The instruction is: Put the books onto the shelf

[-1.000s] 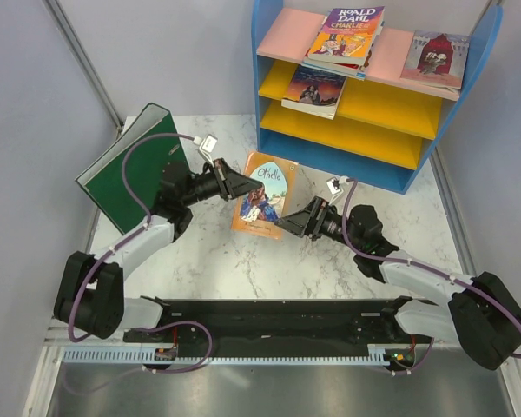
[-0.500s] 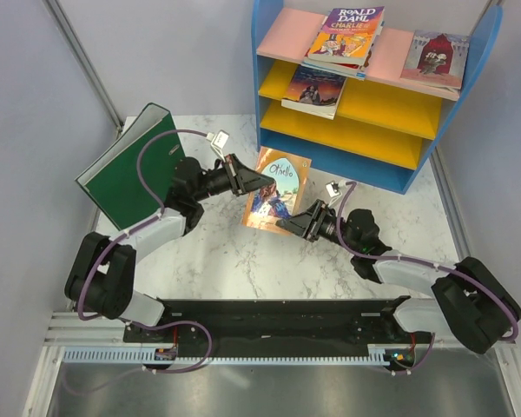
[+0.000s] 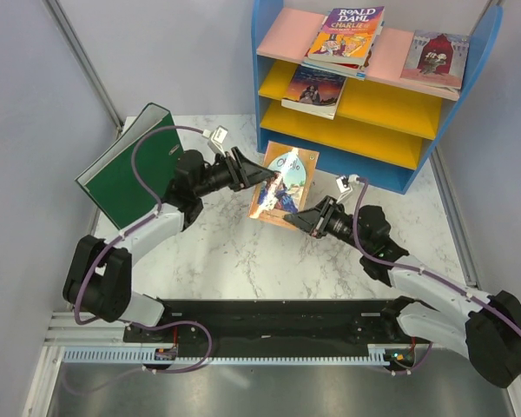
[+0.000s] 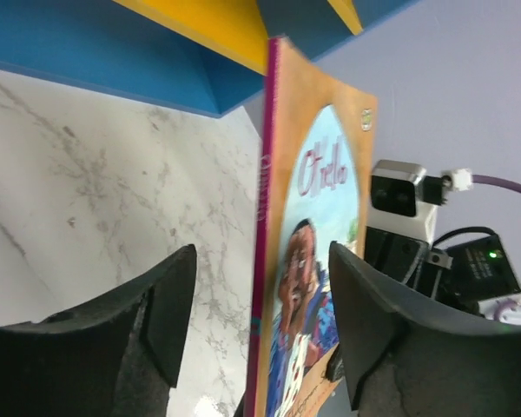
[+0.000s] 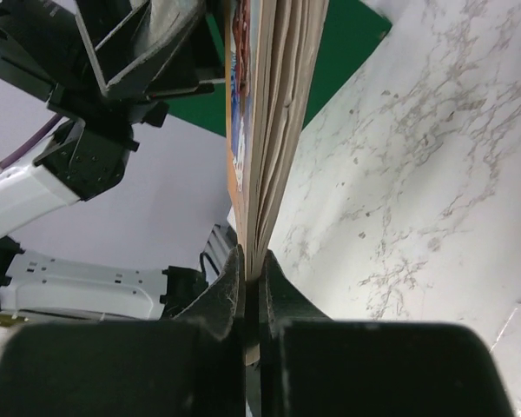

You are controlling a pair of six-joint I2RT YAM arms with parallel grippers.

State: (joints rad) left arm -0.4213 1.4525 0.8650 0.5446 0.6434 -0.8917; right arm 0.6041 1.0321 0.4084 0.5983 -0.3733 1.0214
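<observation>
An orange Othello book [image 3: 285,182] stands tilted above the table in front of the shelf [image 3: 391,178]. My right gripper [image 3: 306,221] is shut on its lower edge, and the right wrist view shows the pages [image 5: 269,130] pinched between the fingers [image 5: 230,287]. My left gripper [image 3: 262,170] is open at the book's left edge. In the left wrist view the book [image 4: 313,226] stands between the spread fingers [image 4: 161,313], which are clear of both covers. A Roald Dahl book [image 3: 347,35] and a pinkish book [image 3: 436,56] lie on the pink top board. A dark blue book [image 3: 314,89] lies on the upper yellow board.
A big green ring binder [image 3: 130,169] leans at the left, beside the left arm. The shelf's blue bottom board [image 4: 95,52] is just beyond the held book. The marble table [image 3: 234,261] stretches in front of the arms, with grey walls on both sides.
The left gripper has opened and let go of the book. The right gripper has shut on the book's lower edge. The book has shifted up and right toward the shelf.
</observation>
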